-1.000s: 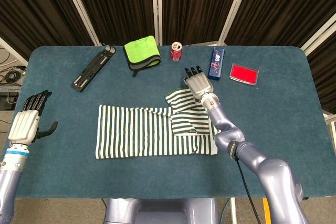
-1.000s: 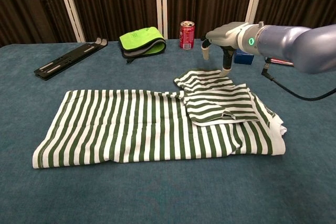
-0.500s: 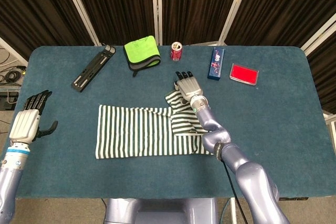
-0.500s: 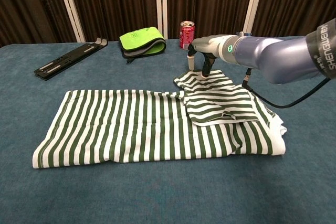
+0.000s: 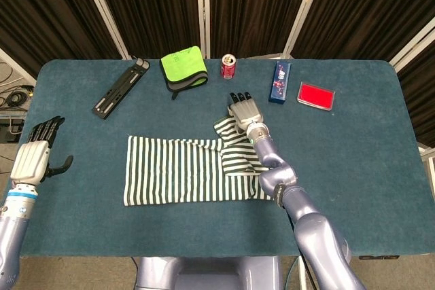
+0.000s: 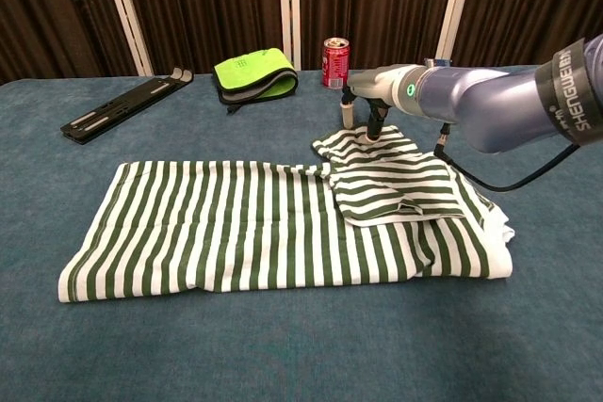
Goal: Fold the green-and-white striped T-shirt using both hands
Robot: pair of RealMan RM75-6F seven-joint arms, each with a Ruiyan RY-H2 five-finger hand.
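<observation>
The green-and-white striped T-shirt lies flat across the middle of the blue table, with its right part folded over onto itself. My right hand hovers at the far edge of the folded sleeve. Its fingers are apart and point down, with the tips at or just touching the cloth, and it holds nothing. My left hand hovers open over the table's left edge, well away from the shirt; the chest view does not show it.
Along the far side stand a red can, a lime-green folded cloth, a black bar, a blue box and a flat red box.
My right hand has moved left along the shirt's far edge, over the folded sleeve to near its far tip. The left hand has barely shifted.
</observation>
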